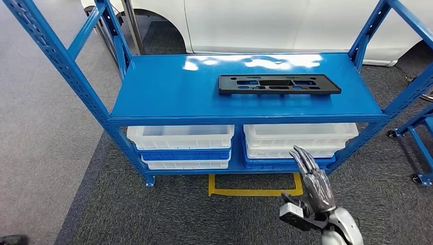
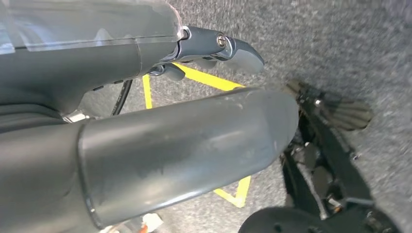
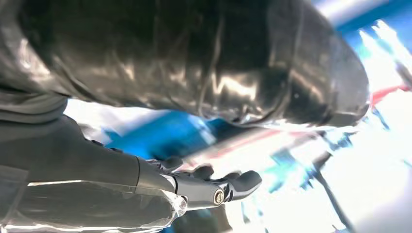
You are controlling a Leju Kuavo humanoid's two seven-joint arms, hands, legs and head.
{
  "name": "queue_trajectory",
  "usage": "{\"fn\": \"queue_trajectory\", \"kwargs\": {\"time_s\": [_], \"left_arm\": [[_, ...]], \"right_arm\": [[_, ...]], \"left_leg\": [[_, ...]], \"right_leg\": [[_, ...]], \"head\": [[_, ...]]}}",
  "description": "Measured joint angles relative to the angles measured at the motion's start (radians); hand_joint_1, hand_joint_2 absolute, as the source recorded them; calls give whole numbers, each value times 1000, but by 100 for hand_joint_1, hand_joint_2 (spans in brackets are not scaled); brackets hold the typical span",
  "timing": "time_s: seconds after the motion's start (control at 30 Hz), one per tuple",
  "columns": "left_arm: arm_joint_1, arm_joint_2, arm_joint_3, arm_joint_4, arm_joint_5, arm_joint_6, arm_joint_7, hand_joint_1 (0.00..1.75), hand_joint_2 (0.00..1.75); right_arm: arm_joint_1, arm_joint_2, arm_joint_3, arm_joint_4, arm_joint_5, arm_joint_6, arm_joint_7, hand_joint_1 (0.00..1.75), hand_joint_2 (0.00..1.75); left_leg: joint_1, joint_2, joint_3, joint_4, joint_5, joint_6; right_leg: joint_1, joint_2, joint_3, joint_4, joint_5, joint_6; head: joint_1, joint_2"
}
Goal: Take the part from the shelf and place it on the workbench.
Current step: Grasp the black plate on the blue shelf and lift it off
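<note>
Plainly, the part (image 1: pixel 279 84) on the shelf (image 1: pixel 168 92) looks flat, stiff and light; grip a long edge. The right hand (image 1: pixel 314 181) hangs empty, fingers apart.

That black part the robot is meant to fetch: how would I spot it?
Find the blue metal shelf in front of the white car. On its glossy top level, right of centre, lies the black part: flat, long, rectangular, with cut-out slots. Everything else stored there is white or blue bins below.
</note>
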Motion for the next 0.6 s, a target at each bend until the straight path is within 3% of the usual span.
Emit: {"fn": "queue_trajectory", "kwargs": {"time_s": [0.2,0.6], "left_arm": [[8,-26,15,11,34,47,0,0,0],[6,-67,24,17,62,70,2,0,0]], "right_arm": [[-104,-45,-55,-151,38,69,47,0,0],[-174,-46,-52,-224,110,90,65,0,0]], "left_leg": [[-1,-5,0,0,2,1],[-1,-6,-1,1,2,2]], "right_leg": [[-1,-5,0,0,0,1],[-1,-6,0,-1,1,1]], "head": [[0,0],[0,0]]}}
